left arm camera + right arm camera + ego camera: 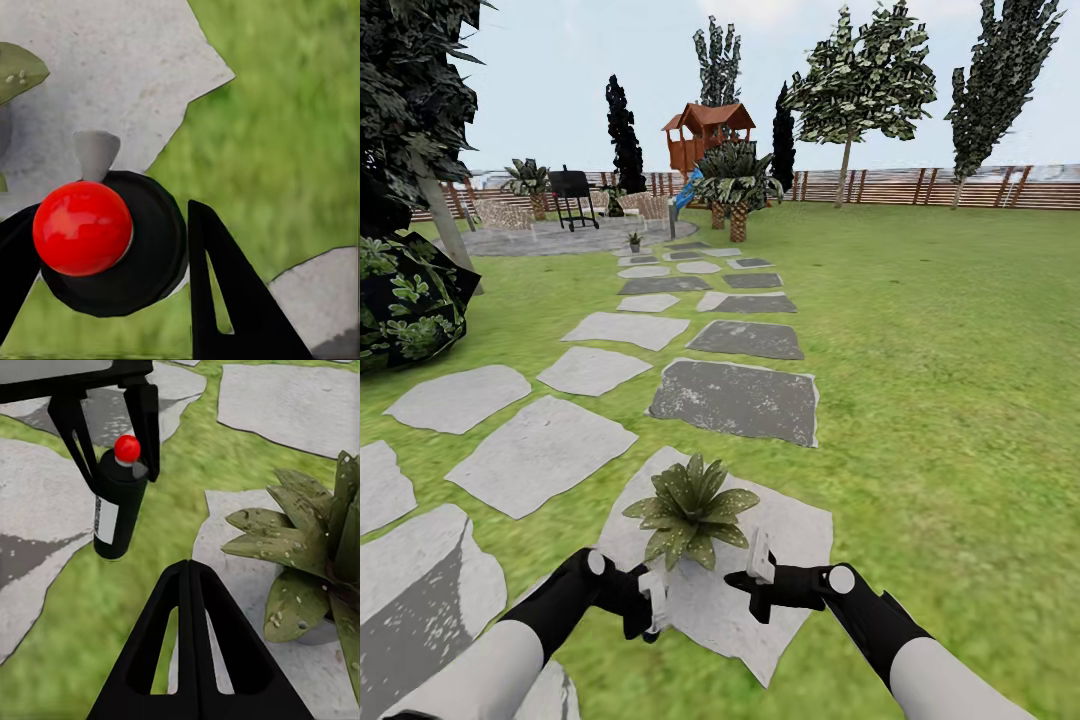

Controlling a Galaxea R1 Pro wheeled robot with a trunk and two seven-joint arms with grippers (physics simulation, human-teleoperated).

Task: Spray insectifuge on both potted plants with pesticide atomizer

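Left gripper [656,600]: near, low left of centre; black fingers [71,424] clamped either side of the pesticide atomizer [116,506].
Atomizer: dark bottle with whitish label strip and red cap; long axis roughly upright, hanging from the fingers, cap end up, base down over grass and stone edge; grey nozzle [96,154] aimed toward the plant's stone.
Right gripper [758,570]: near, low right of centre; jaws pressed together, nothing between them; two black fingers [191,645] meeting in one ridge.
Potted plant [690,510]: rosette of speckled olive leaves, between and just beyond both grippers, on a pale stepping stone [800,540]; grey pot rim under the leaves in the right wrist view.
Second plant [634,241]: small, far along the path, near the paved patch [540,238].
Surroundings: stepping stones running away over lawn [940,380]; dark shrub [405,300] at left; grill [573,196], palm [738,180], playhouse [705,135], fence [960,187] far off.
Obstructions: leaves standing between the two grippers.
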